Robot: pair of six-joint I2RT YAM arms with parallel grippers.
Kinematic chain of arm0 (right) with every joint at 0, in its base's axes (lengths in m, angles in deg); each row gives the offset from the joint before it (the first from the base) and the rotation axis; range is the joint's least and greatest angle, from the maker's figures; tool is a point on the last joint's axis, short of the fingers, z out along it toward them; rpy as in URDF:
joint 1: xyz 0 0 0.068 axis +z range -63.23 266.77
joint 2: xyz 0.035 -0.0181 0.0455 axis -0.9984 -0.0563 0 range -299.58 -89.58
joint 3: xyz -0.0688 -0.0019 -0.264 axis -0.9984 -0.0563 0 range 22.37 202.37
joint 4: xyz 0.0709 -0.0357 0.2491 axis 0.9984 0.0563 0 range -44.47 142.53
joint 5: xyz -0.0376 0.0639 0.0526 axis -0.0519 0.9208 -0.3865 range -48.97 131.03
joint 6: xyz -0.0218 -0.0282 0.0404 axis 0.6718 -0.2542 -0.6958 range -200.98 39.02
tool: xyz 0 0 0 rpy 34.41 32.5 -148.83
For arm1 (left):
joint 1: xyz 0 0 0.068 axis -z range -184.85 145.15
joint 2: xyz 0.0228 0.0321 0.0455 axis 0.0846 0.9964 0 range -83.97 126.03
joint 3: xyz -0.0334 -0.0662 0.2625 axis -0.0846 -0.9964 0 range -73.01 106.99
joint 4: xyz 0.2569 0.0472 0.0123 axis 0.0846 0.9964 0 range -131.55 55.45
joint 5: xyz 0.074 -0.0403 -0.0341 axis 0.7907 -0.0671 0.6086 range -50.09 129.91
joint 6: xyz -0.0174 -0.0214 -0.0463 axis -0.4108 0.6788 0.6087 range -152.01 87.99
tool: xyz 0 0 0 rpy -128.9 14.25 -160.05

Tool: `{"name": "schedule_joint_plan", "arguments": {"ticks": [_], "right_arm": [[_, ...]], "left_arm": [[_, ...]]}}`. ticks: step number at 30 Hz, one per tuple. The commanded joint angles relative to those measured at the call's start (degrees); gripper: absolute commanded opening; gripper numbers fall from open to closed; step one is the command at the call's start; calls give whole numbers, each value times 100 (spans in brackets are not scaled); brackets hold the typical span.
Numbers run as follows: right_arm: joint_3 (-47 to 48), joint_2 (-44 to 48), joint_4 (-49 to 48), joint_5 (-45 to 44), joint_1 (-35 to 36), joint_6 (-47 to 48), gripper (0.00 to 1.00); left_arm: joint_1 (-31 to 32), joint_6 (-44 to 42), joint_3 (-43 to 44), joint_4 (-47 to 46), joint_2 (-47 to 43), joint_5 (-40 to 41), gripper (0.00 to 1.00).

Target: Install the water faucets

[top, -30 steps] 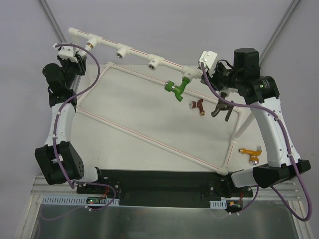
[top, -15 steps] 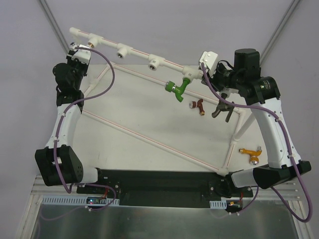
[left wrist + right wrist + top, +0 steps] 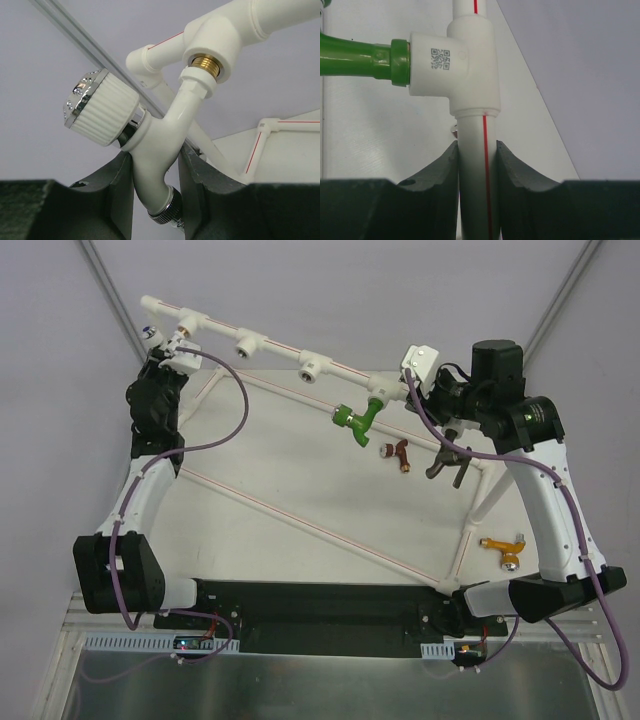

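The green plastic faucet (image 3: 355,420) and dark grey faucet sit screwed into the two right-hand tees of the white plastic pipe frame (image 3: 300,515), so 2 taps look installed. The left gripper (image 3: 155,165) is nearly closed, pinching the white plastic faucet (image 3: 160,135) by its body, with the inlet end touching the brass socket of the frame's leftmost tee (image 3: 210,35). I cannot tell whether the threads have caught.

The right gripper (image 3: 477,160) is clamped on the frame's red-striped pipe just beside the green tap's tee, probably steadying it.

2 sockets between those tees stand empty. The dark red faucet (image 3: 400,453) lies inside the frame's right corner, and the orange faucet (image 3: 505,545) lies outside its right side, both apparently yet to be fitted.
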Motion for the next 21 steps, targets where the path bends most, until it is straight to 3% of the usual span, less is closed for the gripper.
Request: {"name": "schedule_joint_plan", "arguments": {"ticks": [1, 2, 5, 21], "right_arm": [[5, 170, -189, 269, 150, -143, 2], [5, 179, -189, 269, 150, -143, 2], [-4, 179, -198, 269, 158, -134, 2], [-57, 188, -198, 190, 159, -117, 2]], "left_arm": [[602, -1059, -389, 188, 81, -982, 0], [602, -1051, -406, 152, 81, -972, 1], [602, -858, -398, 73, 46, -946, 19], [321, 934, -362, -296, -217, -1095, 63]]}}
